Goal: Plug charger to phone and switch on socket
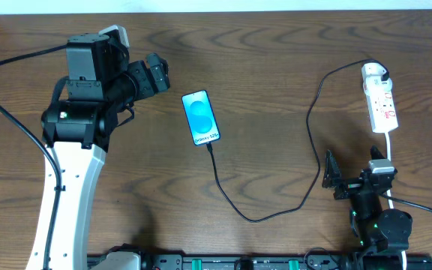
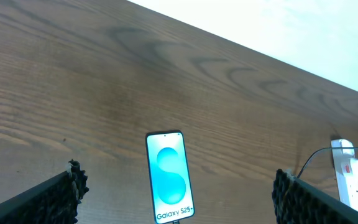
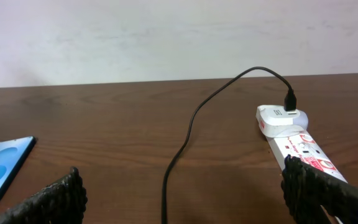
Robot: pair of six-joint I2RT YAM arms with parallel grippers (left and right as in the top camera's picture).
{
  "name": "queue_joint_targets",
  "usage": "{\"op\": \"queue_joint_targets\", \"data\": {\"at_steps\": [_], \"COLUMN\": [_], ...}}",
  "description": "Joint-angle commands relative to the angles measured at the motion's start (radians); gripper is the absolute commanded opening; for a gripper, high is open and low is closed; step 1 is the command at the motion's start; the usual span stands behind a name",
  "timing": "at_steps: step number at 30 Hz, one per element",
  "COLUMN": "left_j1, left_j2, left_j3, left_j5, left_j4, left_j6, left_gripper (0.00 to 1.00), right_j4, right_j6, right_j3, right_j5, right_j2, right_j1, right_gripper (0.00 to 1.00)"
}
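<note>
Nearest to the robot's base, on the right side, the right pincer (image 3: 180, 171) hangs low over the dark wooden desk (image 1: 276, 60). Its two fingers stand wide apart and hold nothing. Just in front of it, the thin black charger (image 1: 257, 220) lies in a loose curve on the desk. One end goes to the left and up to the phone (image 1: 201, 118), where its small tip meets the bottom edge of the phone. The phone lies flat near the middle of the desk, with the blue screen facing up. The other end of the charger goes up on the right side to its white plug (image 1: 373, 73), which sits in the far end of the socket (image 1: 381, 101). The socket is a narrow white strip near the right edge of the desk. I cannot tell the position of its switch. At the far left, the left pincer (image 1: 160, 73) is above the desk beside the phone, wide open and empty.
</note>
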State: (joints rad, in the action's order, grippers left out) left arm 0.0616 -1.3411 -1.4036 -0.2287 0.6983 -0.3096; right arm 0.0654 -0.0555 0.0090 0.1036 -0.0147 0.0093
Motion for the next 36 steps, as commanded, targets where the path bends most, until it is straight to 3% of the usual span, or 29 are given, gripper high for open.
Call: {"op": "queue_joint_targets", "data": {"at_steps": [1,21,27,36], "left_j1": [-0.004,-0.004,-0.004,-0.004], "left_j2": [0.009,0.098,0.225,0.493], "left_j3": [-0.008,0.05,0.211,0.605], "left_j5": [0.013,0.151,0.151,0.151], "left_j4": [-0.002,-0.02,-0.162,-0.532], "left_j6": [0.01,0.045,0.1,0.151], "left_gripper": [0.98,0.98,0.97,0.98], "right_j4": [0.002,0.002,0.002,0.002], "right_j6": [0.001,0.001,0.001,0.001], "right_j3": [-0.003,-0.003,-0.003,-0.003], "right_j5": [-0.008,-0.008,-0.008,-0.008], "right_j2": [0.009,0.009,0.009,0.009], "right_j1": [-0.002,-0.002,-0.002,-0.002], "right_gripper": [0.99,0.99,0.99,0.99]}}
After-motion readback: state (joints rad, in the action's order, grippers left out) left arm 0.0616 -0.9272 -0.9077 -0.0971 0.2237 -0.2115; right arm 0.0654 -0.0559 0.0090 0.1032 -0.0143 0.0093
